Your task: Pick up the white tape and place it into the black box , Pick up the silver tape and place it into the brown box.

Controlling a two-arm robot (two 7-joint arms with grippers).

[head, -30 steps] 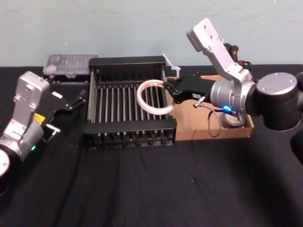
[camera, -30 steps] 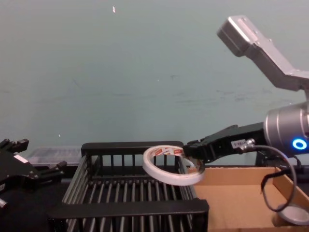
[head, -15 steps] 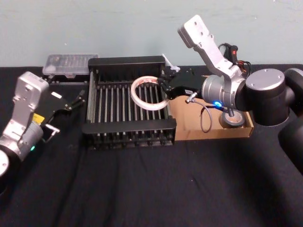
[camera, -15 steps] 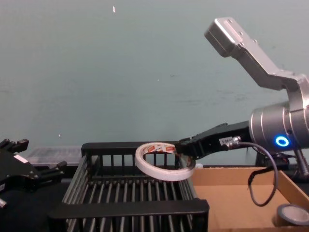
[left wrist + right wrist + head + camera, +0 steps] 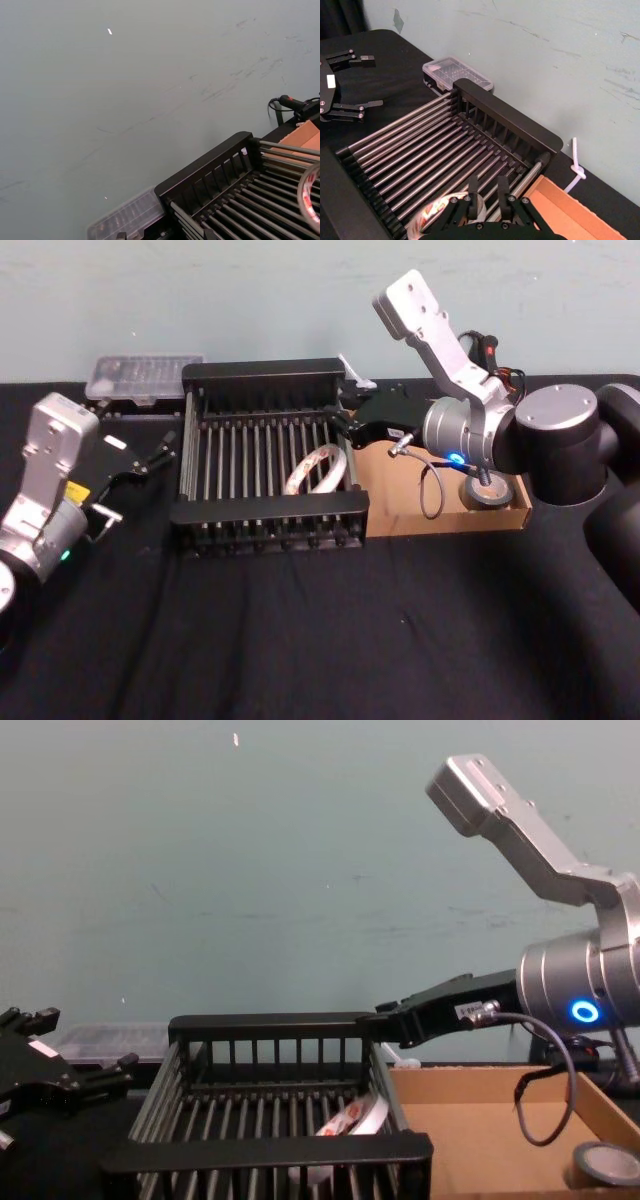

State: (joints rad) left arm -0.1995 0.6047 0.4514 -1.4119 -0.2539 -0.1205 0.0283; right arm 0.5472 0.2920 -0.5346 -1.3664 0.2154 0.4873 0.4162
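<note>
The white tape [image 5: 315,468] lies tilted on the slats inside the black box [image 5: 265,508], close to its right wall and towards the front. The right hand [image 5: 487,192] hovers above that side of the box, fingers parted and holding nothing. The silver tape [image 5: 490,495] sits in the front right corner of the brown box [image 5: 400,502]. The left hand [image 5: 160,452] is parked near the left edge of the desk [image 5: 300,640], fingers spread and empty.

No legible text anywhere
</note>
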